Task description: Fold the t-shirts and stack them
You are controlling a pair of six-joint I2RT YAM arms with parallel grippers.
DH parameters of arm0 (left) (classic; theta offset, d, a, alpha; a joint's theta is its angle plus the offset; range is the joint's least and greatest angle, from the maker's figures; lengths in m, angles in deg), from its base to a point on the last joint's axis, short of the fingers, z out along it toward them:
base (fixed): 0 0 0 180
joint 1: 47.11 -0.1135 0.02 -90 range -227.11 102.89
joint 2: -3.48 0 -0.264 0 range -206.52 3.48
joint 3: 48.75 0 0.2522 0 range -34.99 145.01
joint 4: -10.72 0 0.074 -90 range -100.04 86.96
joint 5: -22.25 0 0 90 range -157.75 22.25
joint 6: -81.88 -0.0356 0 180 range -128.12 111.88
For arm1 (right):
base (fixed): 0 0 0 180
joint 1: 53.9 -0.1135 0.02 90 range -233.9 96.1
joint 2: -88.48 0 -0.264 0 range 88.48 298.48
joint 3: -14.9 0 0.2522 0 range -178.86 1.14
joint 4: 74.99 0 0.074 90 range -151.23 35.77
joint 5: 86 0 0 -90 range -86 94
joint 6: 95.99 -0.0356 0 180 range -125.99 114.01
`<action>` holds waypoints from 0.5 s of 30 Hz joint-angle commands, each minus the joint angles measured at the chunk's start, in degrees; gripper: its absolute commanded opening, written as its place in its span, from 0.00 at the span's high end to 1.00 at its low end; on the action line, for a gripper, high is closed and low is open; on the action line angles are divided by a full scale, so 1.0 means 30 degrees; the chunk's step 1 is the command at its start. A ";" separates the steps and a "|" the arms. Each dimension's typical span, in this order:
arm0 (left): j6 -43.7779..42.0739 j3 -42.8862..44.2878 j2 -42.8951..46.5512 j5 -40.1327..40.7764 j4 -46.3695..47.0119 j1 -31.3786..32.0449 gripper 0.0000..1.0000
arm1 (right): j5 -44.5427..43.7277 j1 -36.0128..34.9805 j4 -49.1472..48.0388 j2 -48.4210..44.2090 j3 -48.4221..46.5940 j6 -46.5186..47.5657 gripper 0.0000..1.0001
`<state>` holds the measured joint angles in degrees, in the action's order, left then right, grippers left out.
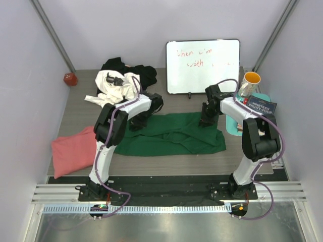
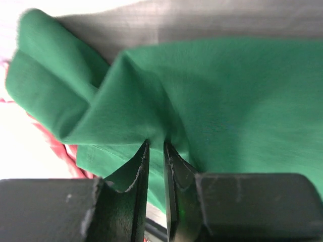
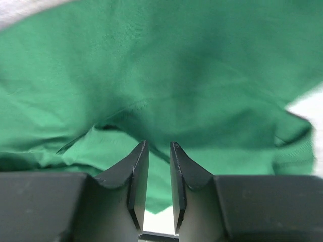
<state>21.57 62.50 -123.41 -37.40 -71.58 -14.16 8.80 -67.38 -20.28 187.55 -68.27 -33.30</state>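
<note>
Dark green cloth t-shirt (image 1: pixel 176 135) lies spread out; right pincer (image 3: pixel 159 143) stands released, left pincer (image 2: pixel 156 142) barely parted, grip unclear. A snagged fold could drag askew.

I see the dark green t-shirt (image 1: pixel 176 133) spread rumpled across the middle of the tabletop (image 1: pixel 176 103), its edges doubled over. The salmon pink t-shirt (image 1: pixel 73 150) lies folded at the near left. The white t-shirt (image 1: pixel 113 86) and black t-shirt (image 1: pixel 145 73) sit crumpled together, back left.
</note>
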 commanded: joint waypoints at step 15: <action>-0.0024 -0.1824 0.0578 0.0401 0.0696 -0.0231 0.83 | 0.2765 -0.1104 0.0495 -0.0415 0.0314 0.1514 0.74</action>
<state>21.27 57.54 -122.86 -35.54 -71.12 -14.16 14.65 -70.26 -21.92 189.98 -67.50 -30.22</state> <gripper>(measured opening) 0.173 0.268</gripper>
